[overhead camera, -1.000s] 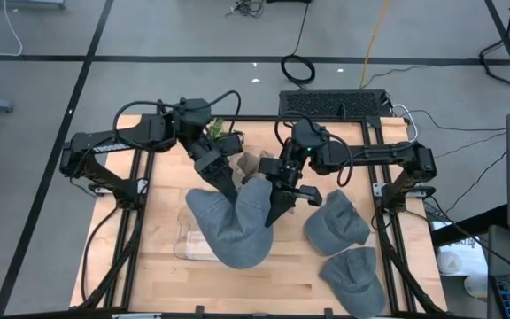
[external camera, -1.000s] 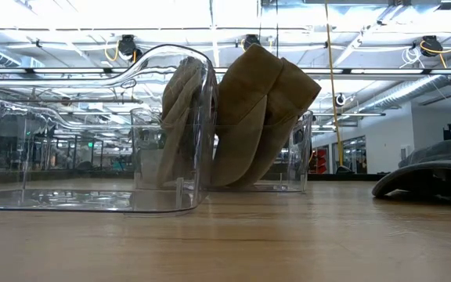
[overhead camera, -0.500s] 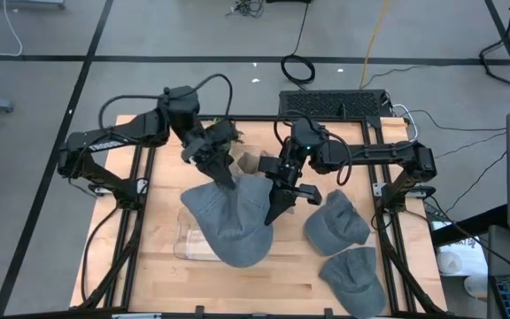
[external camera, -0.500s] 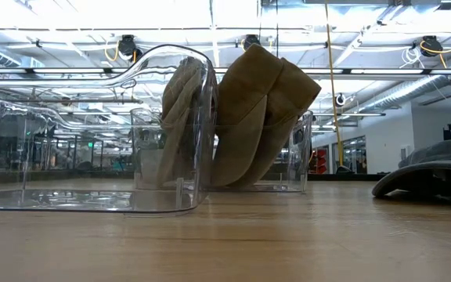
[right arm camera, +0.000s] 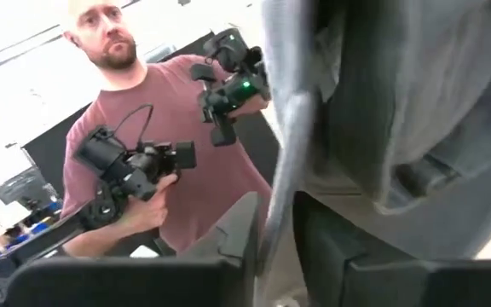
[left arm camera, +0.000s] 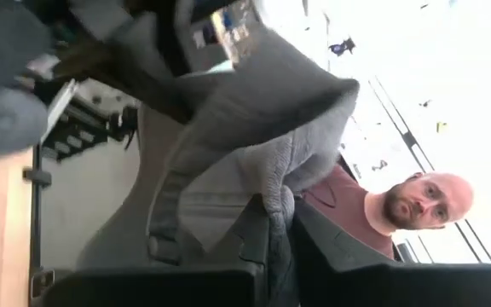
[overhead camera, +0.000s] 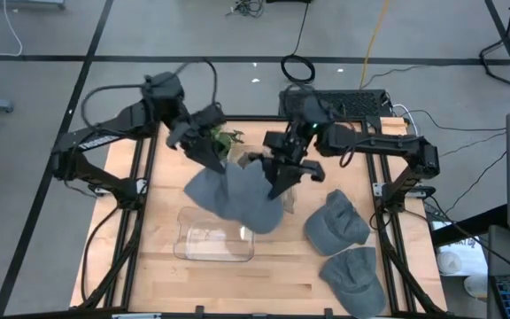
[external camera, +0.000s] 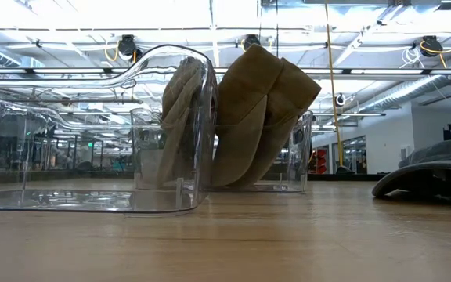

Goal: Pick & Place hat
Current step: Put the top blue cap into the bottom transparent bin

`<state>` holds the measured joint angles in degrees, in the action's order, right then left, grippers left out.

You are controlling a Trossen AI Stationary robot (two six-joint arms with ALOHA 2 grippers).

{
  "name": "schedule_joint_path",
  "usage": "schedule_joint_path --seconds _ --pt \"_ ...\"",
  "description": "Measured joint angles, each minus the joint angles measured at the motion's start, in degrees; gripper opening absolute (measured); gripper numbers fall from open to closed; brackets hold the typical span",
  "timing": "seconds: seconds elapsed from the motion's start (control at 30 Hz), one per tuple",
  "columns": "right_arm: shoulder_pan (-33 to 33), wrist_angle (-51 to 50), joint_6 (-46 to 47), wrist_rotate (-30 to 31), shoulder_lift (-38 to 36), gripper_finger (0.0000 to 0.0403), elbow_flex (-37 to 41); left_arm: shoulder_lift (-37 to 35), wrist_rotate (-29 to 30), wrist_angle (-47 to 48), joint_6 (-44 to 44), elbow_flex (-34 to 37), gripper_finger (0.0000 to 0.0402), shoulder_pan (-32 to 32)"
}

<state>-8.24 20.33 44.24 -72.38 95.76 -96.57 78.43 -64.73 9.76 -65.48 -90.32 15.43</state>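
While the grey hat (overhead camera: 235, 197) hangs above the bench (overhead camera: 162, 270), we see it stretched between both arms: the left gripper (overhead camera: 213, 160) is clamped on its one edge, the right gripper (overhead camera: 277, 186) is opening at the opposite edge, only the left jaws closed on cloth. It sags over the far end of the clear tray (overhead camera: 212, 244). Two more grey hats (overhead camera: 336, 223) lie to the right. A person in a maroon shirt (right arm camera: 156, 179) stands beyond.
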Motion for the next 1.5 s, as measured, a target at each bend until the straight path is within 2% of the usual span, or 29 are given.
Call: schedule_joint_path --seconds 0.27,0.7,0.97,1.07,1.23,1.37,1.5 --pt "-8.17 -3.24 1.57 -5.45 -3.68 0.0099 0.00 -4.41 0.12 1.26 0.46 -0.04 0.0021 7.12" --pt "-24.61 -4.23 -0.26 -5.98 -7.83 0.0084 0.00 -10.51 1.39 0.65 2.53 -0.04 0.0021 20.41" --pt "-34.25 -4.32 -0.89 -5.48 -8.13 0.0081 0.00 -13.78 5.05 1.19 5.12 -0.04 0.0021 29.18" --pt "-37.22 -4.34 -1.02 -2.52 -8.14 0.0076 0.00 -14.57 6.86 1.20 5.54 -0.04 0.0021 31.55" --pt "-41.74 -4.36 -5.43 6.65 -8.15 0.0062 0.00 -15.61 8.72 3.45 11.33 -0.04 0.0021 35.13" --pt "-44.75 -4.36 -11.09 13.89 -8.15 0.0048 0.00 -16.04 9.65 9.00 21.90 -0.04 0.0021 37.12" --pt "-47.31 -4.43 -15.54 19.32 -8.15 0.0034 0.00 -17.53 11.83 18.00 37.34 -0.02 0.0021 37.20"
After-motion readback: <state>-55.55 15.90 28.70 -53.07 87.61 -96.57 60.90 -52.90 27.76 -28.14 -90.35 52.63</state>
